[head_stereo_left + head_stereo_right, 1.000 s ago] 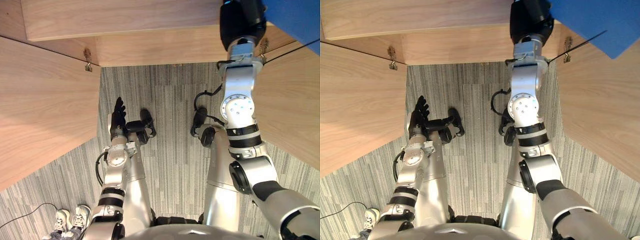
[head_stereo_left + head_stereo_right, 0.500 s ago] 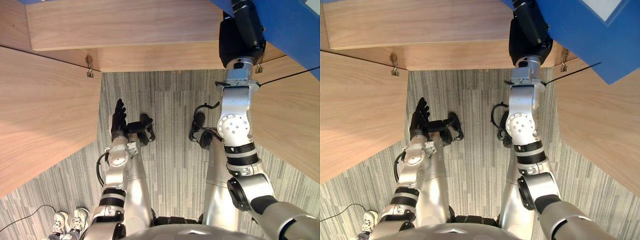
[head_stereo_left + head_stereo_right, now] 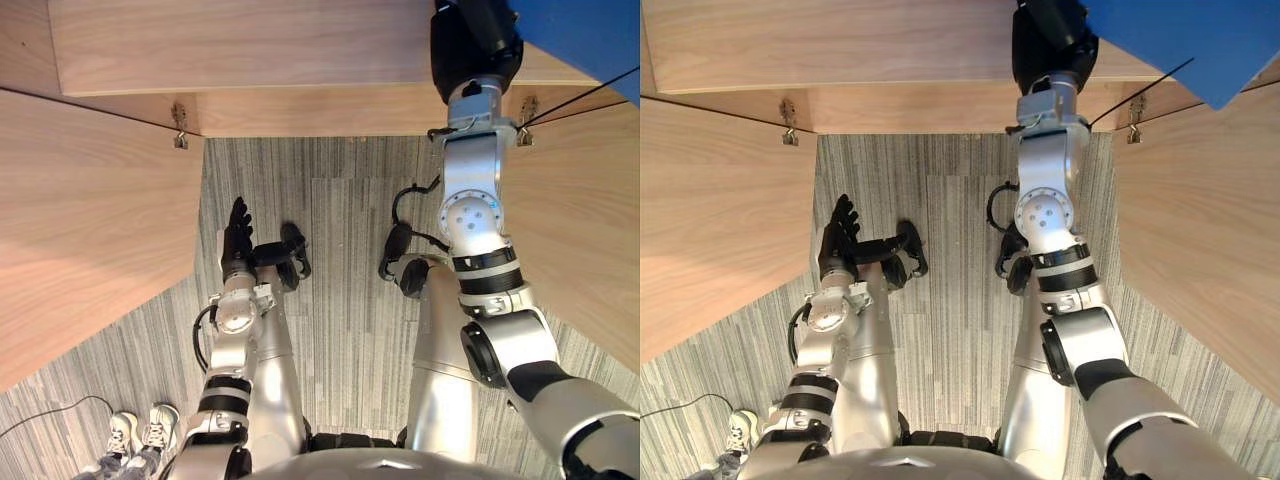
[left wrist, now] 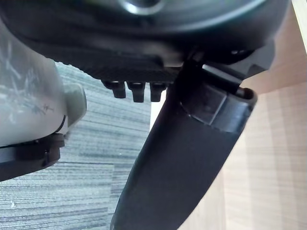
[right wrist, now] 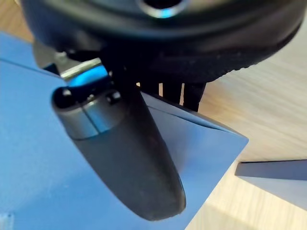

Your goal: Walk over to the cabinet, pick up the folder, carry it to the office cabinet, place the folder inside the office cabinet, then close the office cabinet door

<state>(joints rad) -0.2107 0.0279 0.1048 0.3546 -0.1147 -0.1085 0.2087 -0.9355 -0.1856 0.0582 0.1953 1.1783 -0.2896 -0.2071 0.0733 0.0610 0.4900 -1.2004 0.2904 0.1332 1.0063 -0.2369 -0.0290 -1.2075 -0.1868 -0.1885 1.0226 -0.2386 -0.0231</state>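
**A:** Where is the folder relative to the office cabinet?

**B:** It is raised at the cabinet's front, on the side of its open right door. The right hand is holding it. The arm reaches up to the cabinet's wooden front panel, and the blue sheet spreads from the hand out over the right door's top edge.

**A:** Is the grip secure?

**B:** The right wrist view shows the thumb pressed flat on the blue face, with the fingers tucked beneath the sheet. So the hand is clamped on the folder in a pinch. One corner of the folder juts past the fingers, over the cabinet's wood.

**A:** Which way does its long axis run?

**B:** I can't say for sure, because the folder runs off the edge in both head views. It probably lies slantwise across the cabinet's opening rather than pointing straight in. I think it is already partly inside, over the shelf.

**A:** And the other arm?

**B:** The left hand hangs low over the carpet floor, between the cabinet's two doors and nearer the left door. Its fingers are straight and hold nothing. It is well apart from the folder, so placing it falls to the right arm.

**A:** What do the head views show that the wrist view doesn't?

**B:** They show both doors swung wide open, so the way into the cabinet is clear.
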